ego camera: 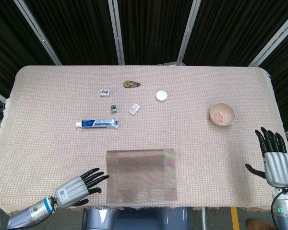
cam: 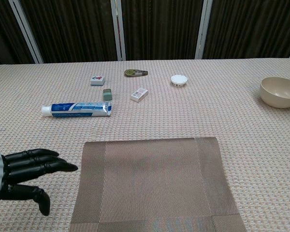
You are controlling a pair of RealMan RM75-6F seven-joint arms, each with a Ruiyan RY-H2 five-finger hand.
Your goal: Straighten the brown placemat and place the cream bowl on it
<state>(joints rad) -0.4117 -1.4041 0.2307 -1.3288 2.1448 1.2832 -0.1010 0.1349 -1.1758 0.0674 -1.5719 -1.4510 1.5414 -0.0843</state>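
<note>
Nearest the robot, the brown woven rectangular placemat [ego camera: 141, 175] lies flat at the table's front edge, its sides roughly square to it. Just beside its left edge the left hand [cam: 25, 170] hovers palm down, fingers extended and slightly apart, holding nothing. At the right edge of the table the right hand [ego camera: 276, 160] is raised with fingers spread, also empty. Farther back on the right sits the round cream bowl [ego camera: 222, 114], upright on the beige woven tablecloth [ego camera: 48, 96], well apart from the placemat.
</note>
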